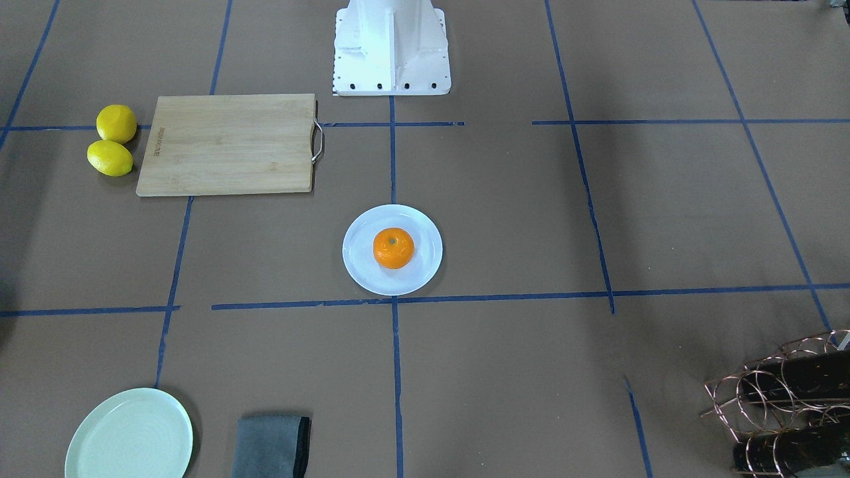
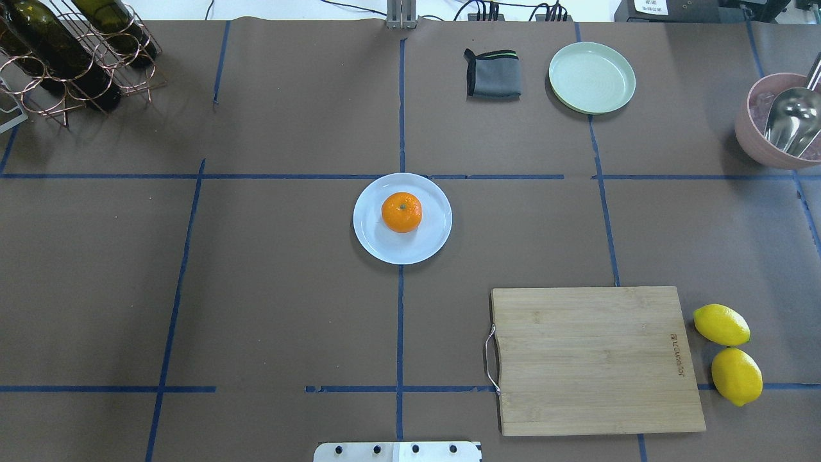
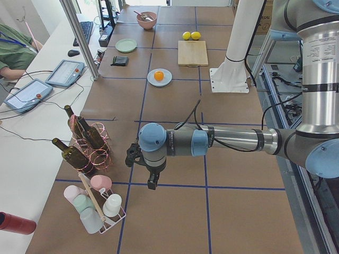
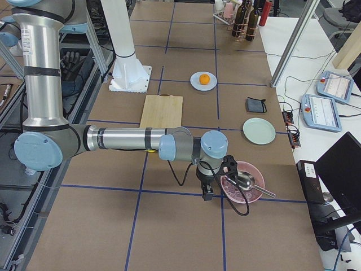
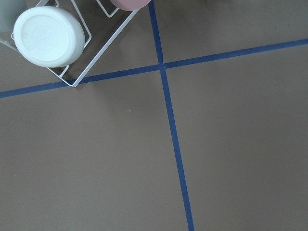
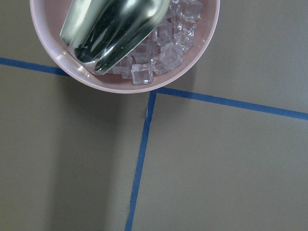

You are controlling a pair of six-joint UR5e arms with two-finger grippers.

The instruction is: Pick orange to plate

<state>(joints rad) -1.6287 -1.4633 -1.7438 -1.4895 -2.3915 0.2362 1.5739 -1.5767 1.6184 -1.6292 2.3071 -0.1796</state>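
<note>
Silver tubes (image 3: 233,138), blue joint caps (image 3: 152,137), white pedestal (image 1: 392,46)

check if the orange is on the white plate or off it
On it: the orange rests near the middle of the white plate, rim showing all around.

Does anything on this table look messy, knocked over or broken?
Nothing much stands out. The orange sits near the middle of the white plate, and nothing looks spilled or tipped. The only flaw is that the blue tape lines have gaps and ragged ends in places.

Overhead and front views opposed, sharing the plate (image 2: 385,247), 2 end views lengthwise, 2 wrist close-ups downward
</note>
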